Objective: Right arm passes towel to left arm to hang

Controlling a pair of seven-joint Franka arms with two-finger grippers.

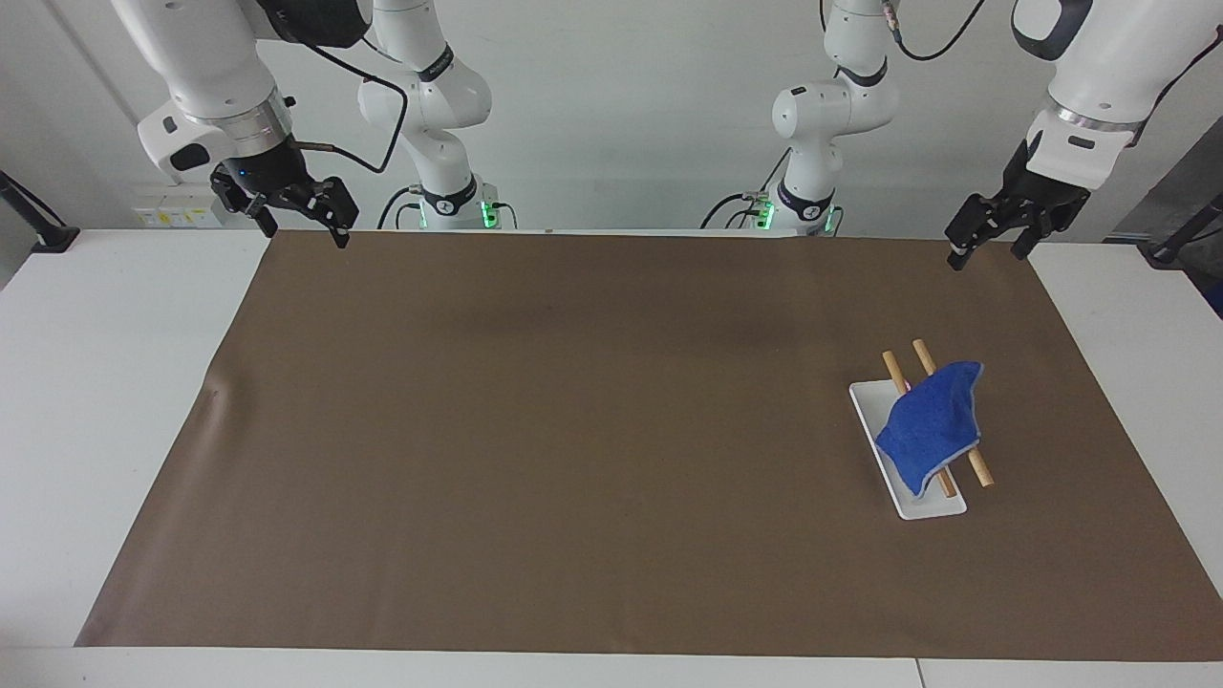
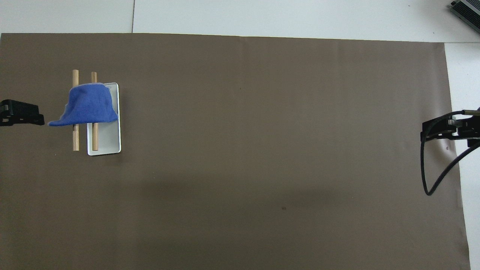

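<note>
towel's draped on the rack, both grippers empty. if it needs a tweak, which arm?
Left, probably. The left gripper, open, hangs at the same end of the table as the towel, which drapes over the rack's two wooden rods. The right gripper, open, waits over the middle of the mat's short edge at the right arm's end.

You saw a towel (image 1: 932,425) of nubbly, matt blue cloth over two smooth pale wooden rods (image 1: 978,467). The tray (image 1: 868,401) looked like glossy white plastic. The mat (image 1: 573,430) was matt brown, paper-like, on a smooth white table (image 1: 105,382).
</note>
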